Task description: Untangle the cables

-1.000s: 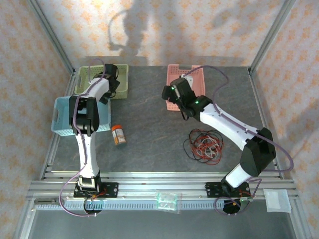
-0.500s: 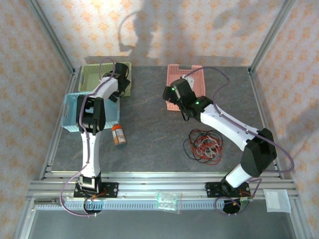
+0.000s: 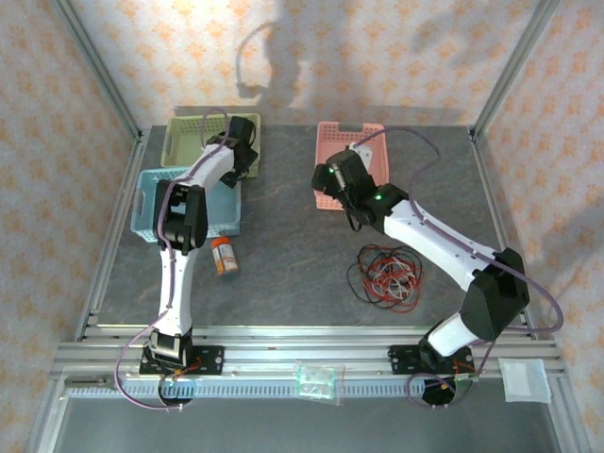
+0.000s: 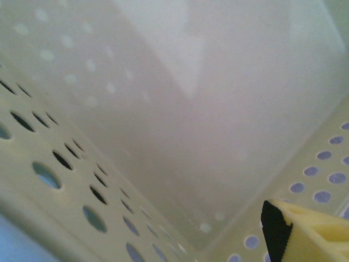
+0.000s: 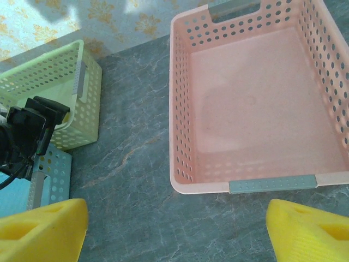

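Top view, cables: we see the thin black, red and whitish cables (image 3: 385,276) in one loose tangle of loops on the grey marbled table (image 3: 283,226), right half, well apart from both grippers.
Top view, left gripper: the left gripper (image 3: 243,140) sits at the pale green perforated basket (image 3: 189,142).
Left wrist view: smooth basket floor, round-holed walls, one yellow finger (image 4: 311,234) with a black pad; spread or clenched, we cannot tell.
Right wrist view: the right gripper (image 5: 174,221) holds its yellow wedge fingers wide apart, nothing between; ahead, a rectangular pink perforated basket (image 5: 256,114).
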